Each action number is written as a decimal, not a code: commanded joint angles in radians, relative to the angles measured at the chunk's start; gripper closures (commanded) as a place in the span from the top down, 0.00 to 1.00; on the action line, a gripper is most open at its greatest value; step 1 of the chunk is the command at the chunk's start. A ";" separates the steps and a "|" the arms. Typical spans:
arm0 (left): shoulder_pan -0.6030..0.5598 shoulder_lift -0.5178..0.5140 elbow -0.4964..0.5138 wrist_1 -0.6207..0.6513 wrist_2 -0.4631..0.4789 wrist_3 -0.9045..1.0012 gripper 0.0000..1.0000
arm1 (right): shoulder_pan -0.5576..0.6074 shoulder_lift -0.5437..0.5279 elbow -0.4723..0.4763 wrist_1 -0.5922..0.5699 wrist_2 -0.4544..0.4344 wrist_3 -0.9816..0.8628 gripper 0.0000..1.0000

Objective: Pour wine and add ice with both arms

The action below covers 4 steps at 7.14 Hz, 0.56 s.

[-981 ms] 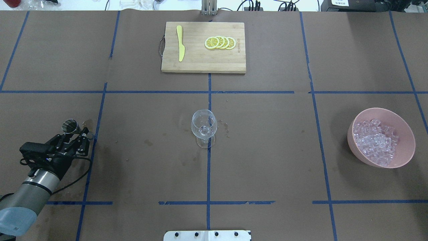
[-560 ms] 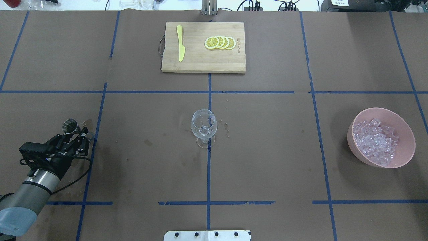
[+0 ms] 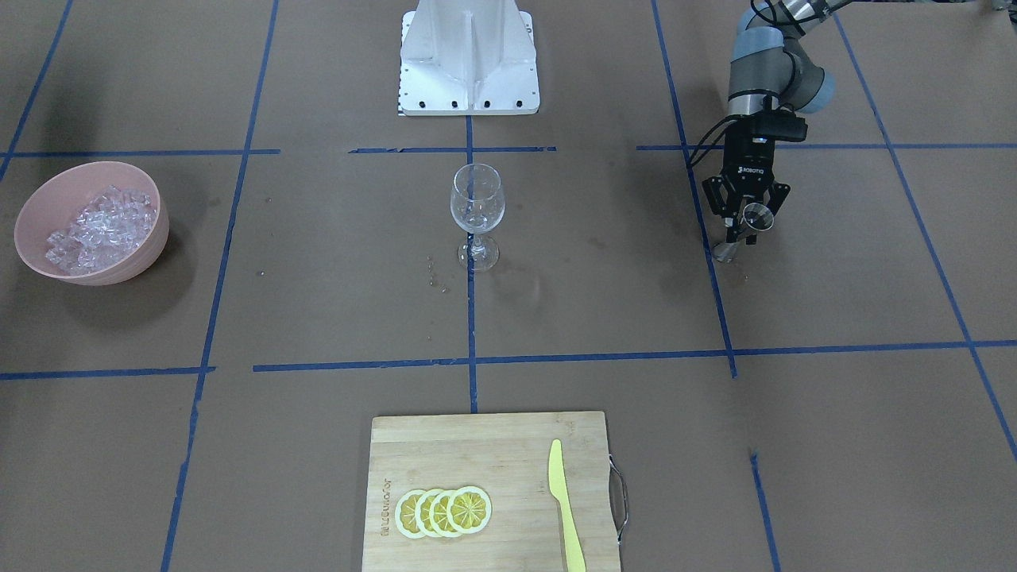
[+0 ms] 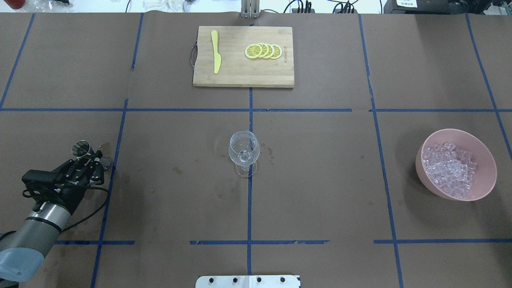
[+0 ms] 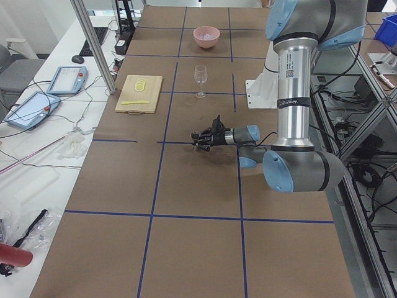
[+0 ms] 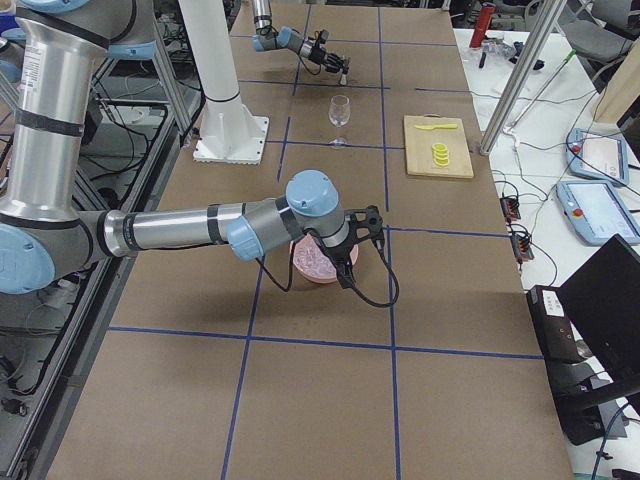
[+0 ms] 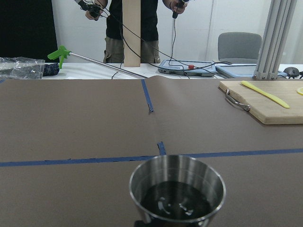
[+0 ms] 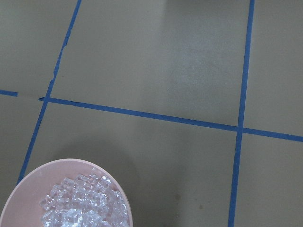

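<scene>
- Plainly, the coming pour turns on one gap: the wine glass (image 4: 244,151) stands upright at the table's centre, well apart from the left gripper (image 4: 93,159), off toward the robot's right and across a blue tape line
- The left gripper is clenched on a small steel cup (image 7: 176,189) with dark liquid in it; the cup's mouth faces up and the liquid looks level in the wrist view
- The left arm reaches in low from the robot's near-left corner, with its wrist about level with the table and the fingers pointing forward; the cup looks to sit close above the paper
- Judged from this, the cup must travel sideways to the glass's rim before any tilt, and keeping it upright on the way matters
- The ice (image 4: 450,168) lies heaped in a pink bowl (image 4: 489,176) far on the robot's right, nearer the right arm
- The right gripper (image 6: 362,228) hangs near the bowl on an outstretched forearm; whether it is released or closed cannot be told, as only the side view shows it
- Its wrist camera catches much of the bowl and its ice at lower left
</scene>
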<state>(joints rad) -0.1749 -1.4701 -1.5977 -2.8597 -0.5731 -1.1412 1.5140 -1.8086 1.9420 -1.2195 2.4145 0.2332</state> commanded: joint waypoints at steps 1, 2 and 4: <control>-0.002 0.002 -0.010 -0.001 0.006 0.003 0.00 | 0.000 0.000 0.002 0.000 0.000 0.000 1.00; -0.003 0.008 -0.022 -0.001 0.006 0.012 0.00 | 0.000 0.000 0.000 0.002 0.000 0.000 1.00; -0.008 0.013 -0.047 -0.001 0.004 0.062 0.00 | 0.000 0.000 0.000 0.000 0.000 0.000 1.00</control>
<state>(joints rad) -0.1795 -1.4594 -1.6317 -2.8608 -0.5686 -1.1167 1.5140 -1.8085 1.9424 -1.2191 2.4145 0.2332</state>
